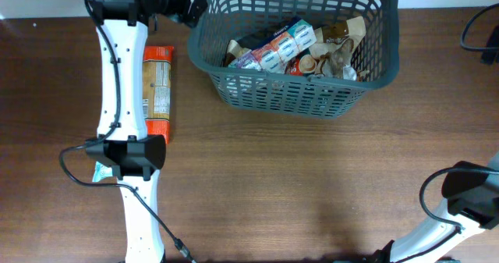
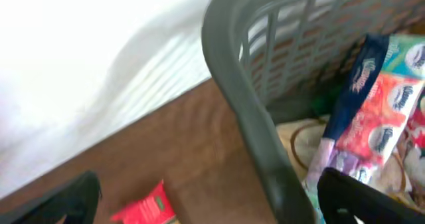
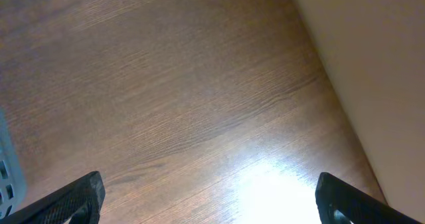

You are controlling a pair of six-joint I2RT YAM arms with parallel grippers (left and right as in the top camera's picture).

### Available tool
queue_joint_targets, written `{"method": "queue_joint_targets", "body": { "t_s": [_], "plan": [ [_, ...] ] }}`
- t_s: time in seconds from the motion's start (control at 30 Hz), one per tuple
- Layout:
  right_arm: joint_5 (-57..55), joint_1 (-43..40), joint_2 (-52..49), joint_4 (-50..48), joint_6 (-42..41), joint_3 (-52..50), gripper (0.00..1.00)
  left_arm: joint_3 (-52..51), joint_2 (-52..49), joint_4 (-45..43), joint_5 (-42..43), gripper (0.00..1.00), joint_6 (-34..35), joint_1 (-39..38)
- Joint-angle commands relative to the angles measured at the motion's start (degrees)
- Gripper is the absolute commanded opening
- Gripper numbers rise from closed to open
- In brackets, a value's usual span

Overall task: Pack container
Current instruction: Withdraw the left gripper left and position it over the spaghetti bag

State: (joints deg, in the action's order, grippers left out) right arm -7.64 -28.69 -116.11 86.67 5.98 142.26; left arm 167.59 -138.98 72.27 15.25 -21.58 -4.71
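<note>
The dark grey basket [image 1: 292,91] stands at the back centre and holds several packets, among them tissue packs [image 1: 281,51]. My left gripper [image 1: 187,4] is open and empty at the basket's back left corner. In the left wrist view its fingers [image 2: 212,204] straddle the basket's rim [image 2: 246,111], with tissue packs [image 2: 378,117] inside and a red packet [image 2: 143,207] on the table outside. My right gripper [image 3: 212,201] is open and empty over bare wood. Its arm [image 1: 472,193] is at the front right.
A long orange packet [image 1: 157,91] lies on the table left of the basket, beside my left arm. A small teal and white packet [image 1: 99,171] shows under the left arm. A pale wall [image 3: 378,58] borders the table at the right.
</note>
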Motion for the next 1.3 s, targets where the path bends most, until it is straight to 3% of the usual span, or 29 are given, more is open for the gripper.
{"method": "queue_joint_targets", "body": {
  "t_s": [0.0,0.2,0.5,0.8,1.07,1.27],
  "plan": [
    [-0.5,-0.2,0.5,-0.1,-0.3,0.1,0.99,2.1,1.4,-1.4,3.3,0.99,1.2,0.4],
    [-0.5,-0.2,0.5,-0.2,-0.3,0.1,0.99,3.4,5.2,-3.8,-7.9,0.99,5.4,1.3],
    [-0.5,-0.2,0.5,-0.1,-0.3,0.1,0.99,4.9,13.1,-5.2,-11.9,0.99,8.9,6.2],
    [-0.5,-0.2,0.5,-0.1,-0.3,0.1,0.99,4.2,13.4,5.5,-26.4,0.99,15.5,11.7],
    [-0.5,-0.2,0.5,-0.1,-0.3,0.1,0.99,-4.2,12.5,11.3,-25.9,0.99,20.9,12.7],
    [-0.5,-0.2,0.5,-0.2,-0.3,0.1,0.99,-13.7,12.5,8.2,-17.1,0.99,20.9,12.7]
  ]
}}
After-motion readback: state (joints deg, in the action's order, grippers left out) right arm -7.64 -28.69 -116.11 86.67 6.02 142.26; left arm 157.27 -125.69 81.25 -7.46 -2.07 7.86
